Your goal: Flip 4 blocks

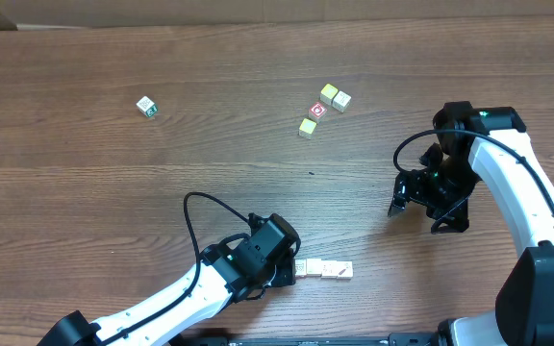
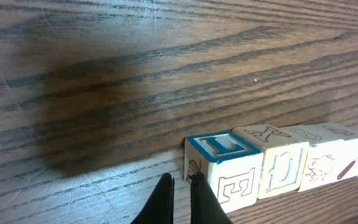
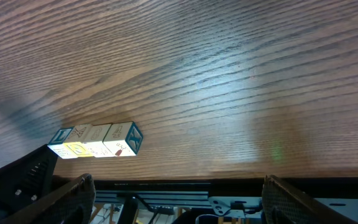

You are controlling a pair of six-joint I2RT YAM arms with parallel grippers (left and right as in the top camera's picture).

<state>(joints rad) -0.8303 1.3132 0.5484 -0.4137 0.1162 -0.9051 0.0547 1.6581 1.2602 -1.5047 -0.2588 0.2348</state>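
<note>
Because its fingers are pressed together, the left gripper (image 2: 180,188) acts as a poker, not a clamp. The tips sit low over the table (image 2: 104,74) at the outer face of the end block (image 2: 225,171); touching or just off it, can't tell. It holds nothing. My read: closed tips give one stiff point for tipping a cube much smaller than the jaws, which is easier than pinching it.

The four blocks (image 1: 323,270) lie in one tight row, faces touching, near the robot's edge of the table, just right of the left gripper. Lined up like that, each braces the next. A push along the row would likely slide them all, so a flip needs a lift at a bottom edge. Risk: the row skews.

The right gripper (image 1: 416,213) hangs spread wide and empty, well apart to the right of the row, probably out of the way on purpose.

Other cubes (image 1: 329,93) cluster toward the back, with a lone cube (image 1: 145,107) far left. All are well apart from the row.
</note>
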